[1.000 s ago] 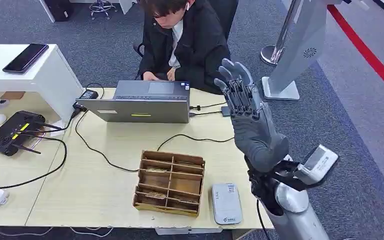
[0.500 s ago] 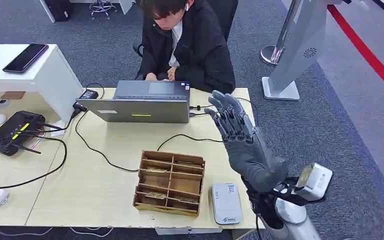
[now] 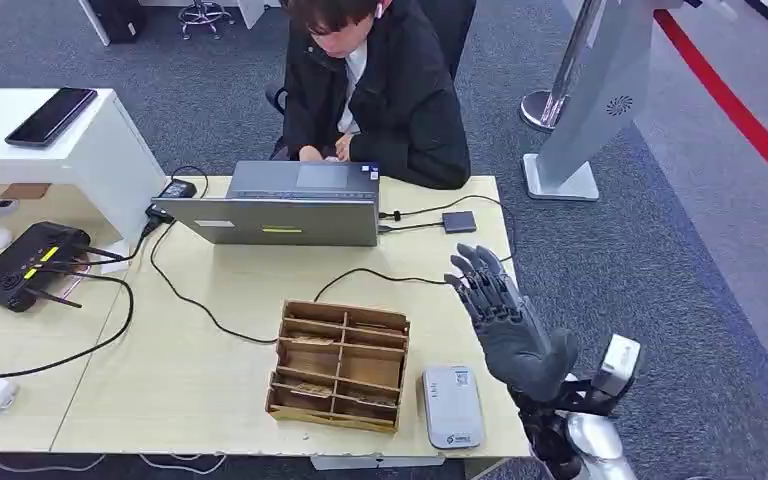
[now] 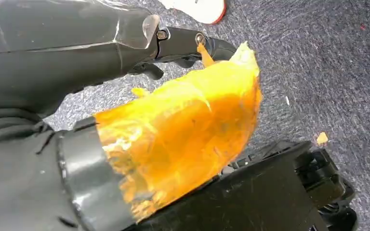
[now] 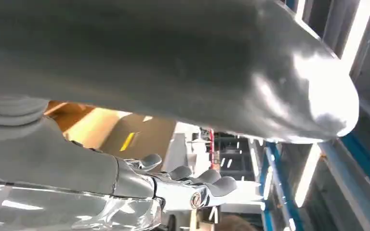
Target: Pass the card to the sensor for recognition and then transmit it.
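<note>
A wooden divided box (image 3: 340, 365) stands near the table's front edge, with flat brownish pieces lying in some of its compartments. Just to its right lies a grey-white card sensor (image 3: 452, 405). My right hand (image 3: 505, 325) is raised over the table's right front corner, beyond and to the right of the sensor, fingers stretched out and apart, holding nothing. The right wrist view shows its fingers (image 5: 192, 178) straight with nothing between them. My left hand (image 4: 183, 43) hangs over grey carpet with a finger extended and nothing in it.
A person in a black jacket (image 3: 380, 90) sits at the far side behind a grey laptop (image 3: 280, 205). Black cables (image 3: 190, 300) run across the table (image 3: 190, 380). A black router (image 3: 25, 265) and a white shelf with a phone (image 3: 50, 115) stand at the left.
My right hand has dropped from high beside the laptop down and back towards me, to the table's right front corner, still spread and holding nothing.
</note>
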